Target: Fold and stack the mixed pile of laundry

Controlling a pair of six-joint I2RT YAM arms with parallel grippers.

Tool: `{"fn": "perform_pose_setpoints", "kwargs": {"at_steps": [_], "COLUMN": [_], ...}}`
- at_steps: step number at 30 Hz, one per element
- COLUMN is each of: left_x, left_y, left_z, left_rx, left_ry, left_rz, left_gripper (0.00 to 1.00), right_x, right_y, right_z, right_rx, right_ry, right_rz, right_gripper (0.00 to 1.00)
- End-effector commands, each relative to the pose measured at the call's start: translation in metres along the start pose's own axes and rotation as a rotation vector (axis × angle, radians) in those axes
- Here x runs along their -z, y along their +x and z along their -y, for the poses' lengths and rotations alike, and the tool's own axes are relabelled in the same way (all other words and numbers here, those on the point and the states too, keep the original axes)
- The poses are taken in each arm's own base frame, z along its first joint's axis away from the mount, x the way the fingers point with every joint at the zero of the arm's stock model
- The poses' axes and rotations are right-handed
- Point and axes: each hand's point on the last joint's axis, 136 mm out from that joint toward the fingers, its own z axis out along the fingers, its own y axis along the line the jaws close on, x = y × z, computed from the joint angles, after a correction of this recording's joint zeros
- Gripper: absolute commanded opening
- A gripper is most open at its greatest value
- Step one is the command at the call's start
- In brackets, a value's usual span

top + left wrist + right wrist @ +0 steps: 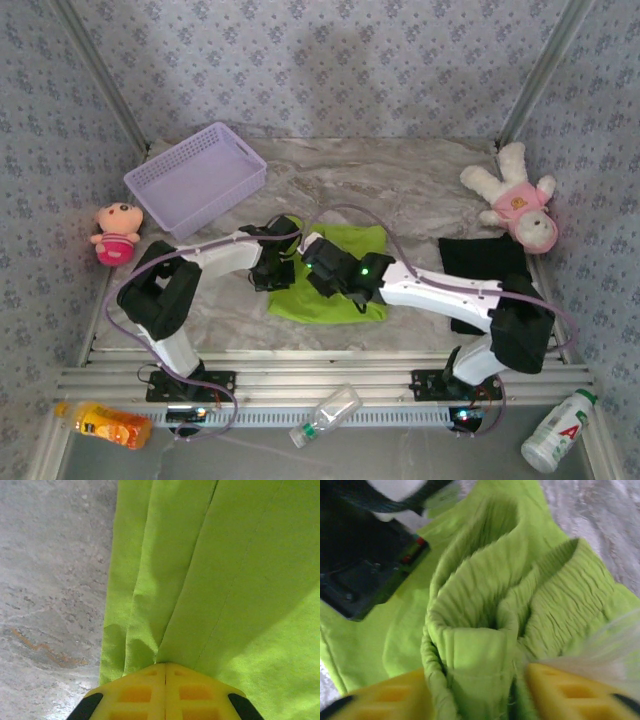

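Our left gripper [165, 667] is clamped tight on a crease of the green shorts [365, 240], which lie in the middle of the table [400, 180]. Our right gripper [477, 685] has its jaws parted, with a bunched fold of those shorts between them. The black shirt [482, 262] lies at the right.

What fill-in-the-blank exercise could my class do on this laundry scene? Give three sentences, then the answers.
The left tool is ___ on the lime-green shorts.
The black T-shirt lies to the ___ of the green shorts.
The lavender basket is ___ inside.
Missing words: shut; right; empty.
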Motion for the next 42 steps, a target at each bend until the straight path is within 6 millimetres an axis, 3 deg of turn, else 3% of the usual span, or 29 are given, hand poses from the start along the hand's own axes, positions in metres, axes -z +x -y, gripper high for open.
{"fn": "perform_pose_setpoints", "kwargs": {"at_steps": [1,4,7,10,13,17,19,24,28,36,38,42], "left_x": [0.012,0.03,0.045,0.057,0.068,0.076,0.076,0.054,0.035,0.016,0.017,0.033], "left_y": [-0.003,-0.011,-0.017,-0.021,-0.024,-0.027,-0.029,-0.028,-0.023,-0.019,-0.021,-0.027], "left_z": [-0.016,-0.037,-0.066,-0.07,-0.047,0.0,0.023,0.053,0.07,0.094,0.098,0.11], "left_rx": [0.022,0.053,0.069,0.061,0.045,0.046,0.031,-0.02,-0.073,-0.124,-0.127,-0.134], "left_ry": [-0.049,-0.077,-0.147,-0.141,-0.05,0.12,0.181,0.21,0.206,0.204,0.208,0.246], "left_rz": [0.02,0.057,0.087,0.089,0.105,0.151,0.176,0.154,0.119,0.092,0.092,0.117], "left_gripper": [0.09,0.1,0.1,0.1,0.19,0.55,0.62,0.66,0.68,0.67,0.62,0.42], "right_x": [0.016,0.033,0.045,0.047,0.039,0.028,0.022,0.004,-0.008,-0.031,-0.037,-0.045], "right_y": [-0.021,-0.036,-0.042,-0.034,-0.01,0.023,0.036,0.069,0.095,0.108,0.114,0.127], "right_z": [-0.021,-0.017,0.008,0.037,0.068,0.101,0.112,0.131,0.143,0.14,0.136,0.131], "right_rx": [-0.074,-0.149,-0.23,-0.297,-0.363,-0.498,-0.57,-0.765,-0.906,-0.923,-0.931,-0.939], "right_ry": [-0.144,-0.212,-0.192,-0.141,-0.064,0.013,0.014,0.003,0.006,-0.02,-0.024,-0.024], "right_rz": [0.014,0.067,0.095,0.089,0.032,-0.038,-0.057,-0.112,-0.174,-0.228,-0.258,-0.316], "right_gripper": [0.7,0.74,0.72,0.66,0.65,0.67,0.68,0.72,0.63,0.58,0.57,0.51]}}
